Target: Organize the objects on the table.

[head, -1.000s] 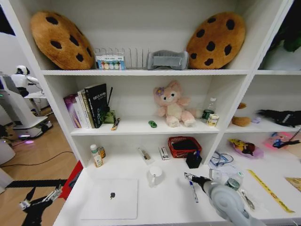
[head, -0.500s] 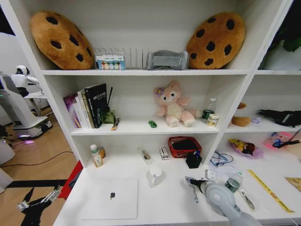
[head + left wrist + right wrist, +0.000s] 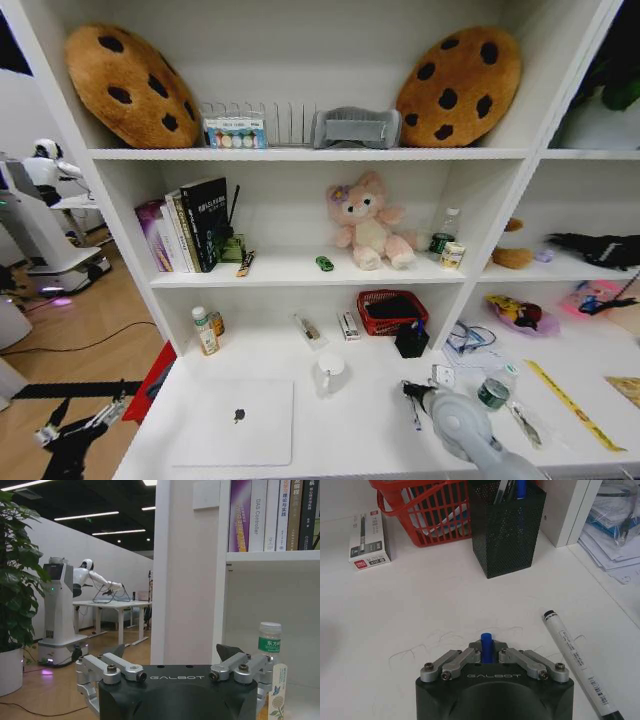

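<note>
Right gripper [image 3: 487, 656] low over table [image 3: 420, 610], seemingly clamping blue-capped marker [image 3: 486, 646].

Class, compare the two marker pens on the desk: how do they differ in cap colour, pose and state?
The blue-capped marker has a blue tip; the black-capped marker has a black one. The blue-capped marker is clamped in the jaws of the right gripper, while the black-capped marker lies free on the table beside it. The blue-capped one points toward the mesh pen holder; the black-capped one lies flat, angled. The black-capped marker's barrel is white; the blue-capped one's is hidden.
</note>
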Robot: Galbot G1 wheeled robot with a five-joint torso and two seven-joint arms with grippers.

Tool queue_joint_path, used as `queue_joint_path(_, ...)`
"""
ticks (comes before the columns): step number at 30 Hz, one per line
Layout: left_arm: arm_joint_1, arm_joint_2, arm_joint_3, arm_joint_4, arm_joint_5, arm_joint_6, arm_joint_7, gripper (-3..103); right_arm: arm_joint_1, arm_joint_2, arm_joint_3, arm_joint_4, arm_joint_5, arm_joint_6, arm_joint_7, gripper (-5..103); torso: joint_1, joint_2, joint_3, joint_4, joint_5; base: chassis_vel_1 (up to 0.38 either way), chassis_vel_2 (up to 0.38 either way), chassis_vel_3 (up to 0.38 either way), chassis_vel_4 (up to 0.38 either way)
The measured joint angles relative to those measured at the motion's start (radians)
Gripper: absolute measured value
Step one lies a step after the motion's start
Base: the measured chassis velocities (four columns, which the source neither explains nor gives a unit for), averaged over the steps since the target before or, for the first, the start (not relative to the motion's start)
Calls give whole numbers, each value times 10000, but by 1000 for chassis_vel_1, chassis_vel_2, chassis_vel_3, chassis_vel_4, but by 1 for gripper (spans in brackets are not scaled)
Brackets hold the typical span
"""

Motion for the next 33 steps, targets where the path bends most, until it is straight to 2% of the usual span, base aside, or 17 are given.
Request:
queue_joint_path(4, -30, 16, 20, 5, -19, 24, -35, 100, 24, -28, 3, 4, 6, 4, 23, 8, 0, -1, 0, 0, 0, 0, 0, 0, 0)
queue_joint_path(7, -27, 18, 27, 4, -24, 30, -36, 100, 6, -36, 34, 43, -17, 22, 19, 8, 0, 0, 0, 0, 0, 0, 0, 0, 0)
queue_joint_path(10, -8, 15, 24, 4, -40, 30, -36, 100, -55, -29, 104, 115, -481, 236, -314, 8, 0, 0, 0, 0, -2, 0, 0, 0, 0)
queue_joint_path(11, 11, 9, 19, 4, -52, 25, -36, 100, -119, -8, 159, 133, -1145, 539, -805, 8, 0, 0, 0, 0, -3, 0, 0, 0, 0)
queue_joint_path(12, 22, 0, 14, 5, -54, 15, -35, 100, -213, 35, 198, 114, -2125, 1215, -1546, 8, 0, -1, 1, 0, -2, 0, 0, 0, 0)
queue_joint_path(14, 23, -5, 12, 7, -54, 11, -34, 100, -242, 55, 211, 83, -2506, 1515, -1797, 8, 1, -1, 0, 0, -2, 0, 0, 0, 0)
queue_joint_path(17, 35, -61, 19, 12, -51, -7, -34, 100, -359, 224, 291, -268, -5381, 3778, -3435, 8, 0, -1, 0, 0, -2, 0, 0, 0, 0)
queue_joint_path(18, 35, -61, 19, 12, -51, -7, -34, 100, -359, 224, 291, -268, -5381, 3778, -3435, 8, 0, -1, 0, 0, -2, 0, 0, 0, 0)
queue_joint_path(19, 39, -71, 34, 12, -46, -8, -34, 100, -358, 254, 303, -358, -5788, 4204, -3662, 8, 0, -1, 0, 0, -2, 0, 0, 0, 0)
queue_joint_path(20, 43, -91, 56, 12, -34, -12, -32, 100, -307, 287, 315, -572, -6456, 4934, -4101, 8, 1, -1, 1, 0, -2, 0, 0, 0, 0)
queue_joint_path(21, 43, -91, 56, 12, -34, -12, -32, 100, -307, 287, 315, -572, -6456, 4934, -4101, 8, 1, -1, 1, 0, -2, 0, 0, 0, 0)
queue_joint_path(22, 44, -97, 63, 11, -28, -15, -31, 100, -231, 291, 338, -742, -6826, 5365, -4430, 8, 0, 0, 1, -1, -2, 0, 0, 0, 0)
queue_joint_path(23, 44, -97, 63, 11, -28, -15, -31, 100, -231, 291, 338, -742, -6826, 5365, -4430, 8, 0, 0, 1, -1, -2, 0, 0, 0, 0)
queue_joint_path(25, 54, -101, 66, 7, -18, -19, -23, 100, -39, 294, 369, -967, -7095, 5867, -4855, 8, 1, 0, 0, -1, -2, 0, 0, 0, 0)
queue_joint_path(28, 56, -101, 65, 7, -18, -20, -22, 100, -17, 295, 370, -984, -7105, 5906, -4890, 8, 0, -1, 1, -1, -2, 0, 0, 0, 0)
queue_joint_path(30, 81, -101, 51, 7, -9, -45, 1, 100, 706, 329, 344, -1451, -7419, 6634, -5308, 8, 0, -1, 1, 0, -3, 0, 0, 0, 0)
queue_joint_path(33, 69, -132, 51, 6, 17, -46, 3, 100, 1201, 270, 263, -1611, -7165, 6683, -5282, 8, 1, -1, 1, 0, -2, 0, 0, 0, 0)
